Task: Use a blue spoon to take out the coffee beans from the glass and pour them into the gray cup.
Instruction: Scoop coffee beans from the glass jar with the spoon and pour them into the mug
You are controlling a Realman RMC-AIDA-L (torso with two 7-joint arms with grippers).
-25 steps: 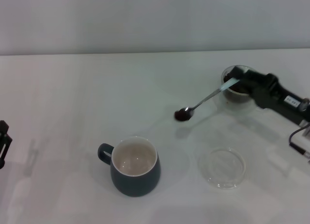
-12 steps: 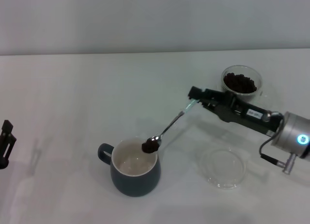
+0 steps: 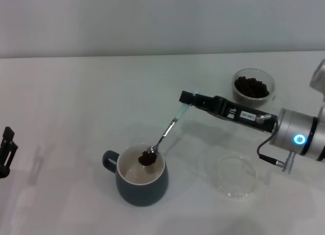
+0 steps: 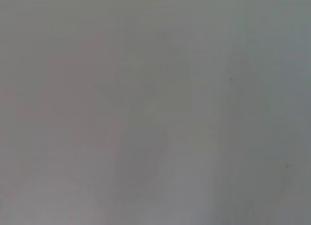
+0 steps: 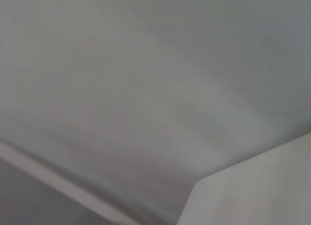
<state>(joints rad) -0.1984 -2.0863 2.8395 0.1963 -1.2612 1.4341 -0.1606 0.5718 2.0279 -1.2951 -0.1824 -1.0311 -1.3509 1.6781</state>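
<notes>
In the head view my right gripper (image 3: 186,99) is shut on the pale-blue handle end of the blue spoon (image 3: 167,130). The spoon slopes down to the left. Its bowl carries a small heap of coffee beans (image 3: 148,157) right over the cream-white inside of the gray cup (image 3: 142,181), which stands at the front centre with its handle to the left. The glass (image 3: 253,88) stands at the back right with more dark beans in it. My left gripper (image 3: 5,151) is parked at the far left edge. The wrist views show only blank pale surface.
A flat round clear glass saucer (image 3: 236,176) lies on the white table (image 3: 76,103), to the right of the gray cup and under my right forearm. A pale wall runs along the table's far edge.
My right arm has swung left from the glass, carrying the loaded spoon across the table to above the gray cup. The spoon's bowl has dropped lower into the cup's mouth. The left arm stays parked.
</notes>
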